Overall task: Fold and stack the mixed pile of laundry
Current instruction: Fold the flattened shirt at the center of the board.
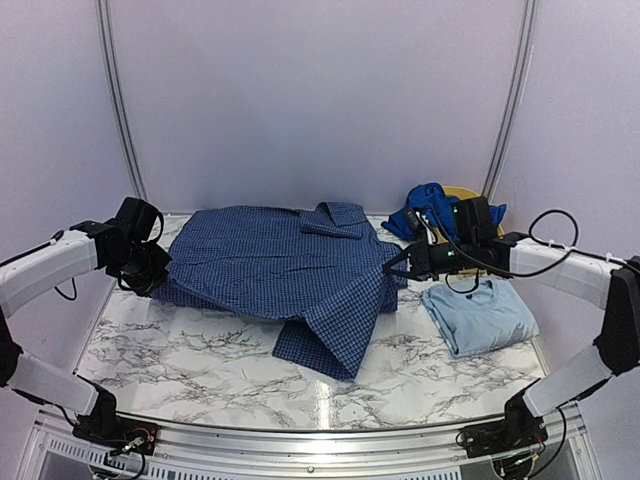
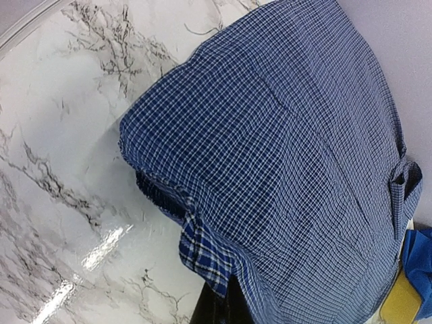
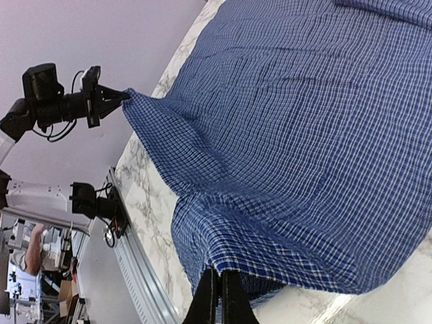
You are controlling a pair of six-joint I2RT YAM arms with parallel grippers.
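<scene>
Top view: navy-and-white small-check shirt (image 1: 285,262) is lying spread across the middle of the white marble-pattern worktop (image 1: 190,350), collar toward the right, one sleeve folding over toward the near edge. Left hand (image 1: 160,272) is pinching the shirt's left edge, closed on the fabric. Right hand (image 1: 392,264) is clamping the shirt's right edge, also closed on cloth, which is lifting slightly there. Pale sky-blue T-shirt (image 1: 480,316) is sitting folded on the worktop at right, just beside the shirt. Bright royal-blue piece (image 1: 424,206) is bunching at the back right, over the small yellow plastic basket (image 1: 466,192).

Left wrist view: the shirt (image 2: 290,148) is filling most of the frame, its edge doubling under. Left hand (image 2: 226,300) is showing only as dark fingers at the bottom, with the checked fabric running into them. Basket (image 2: 401,298) and royal-blue piece (image 2: 421,260) are peeking in at the lower right.

Right wrist view: right hand (image 3: 220,291) is closing its fingers together on a folded edge of the shirt (image 3: 304,128). Across the cloth, the left hand (image 3: 113,98) is gripping the far corner, which is pulling up into a point above the worktop (image 3: 150,196).
</scene>
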